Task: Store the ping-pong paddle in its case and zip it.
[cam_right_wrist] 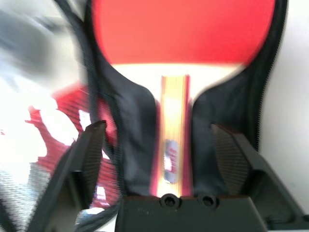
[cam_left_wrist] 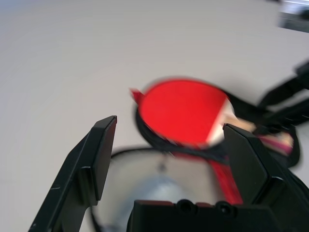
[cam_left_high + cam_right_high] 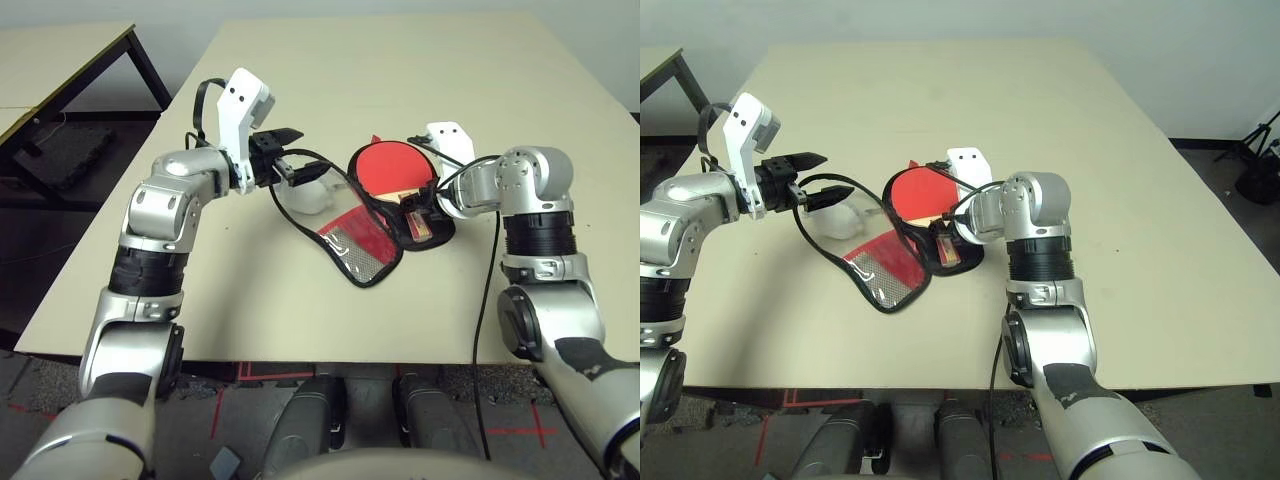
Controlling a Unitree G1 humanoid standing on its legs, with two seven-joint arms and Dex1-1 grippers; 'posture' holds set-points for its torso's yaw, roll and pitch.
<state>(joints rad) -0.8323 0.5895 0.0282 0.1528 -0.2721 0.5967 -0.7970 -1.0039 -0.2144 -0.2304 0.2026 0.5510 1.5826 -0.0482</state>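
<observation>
The ping-pong paddle lies on the table with its red face up, inside the opened case. Its pale striped handle rests on the case's black lining. The case's red flap with the mesh pocket is folded out to the left of the paddle. My right gripper is open, with one finger on each side of the handle and neither touching it. My left gripper is open and hovers left of the case, just above the black zipper edging that loops up toward it.
A small white-bluish soft lump lies under my left gripper, within the case's black edging. The pale table stretches bare behind the paddle and to both sides. A second table stands at the far left.
</observation>
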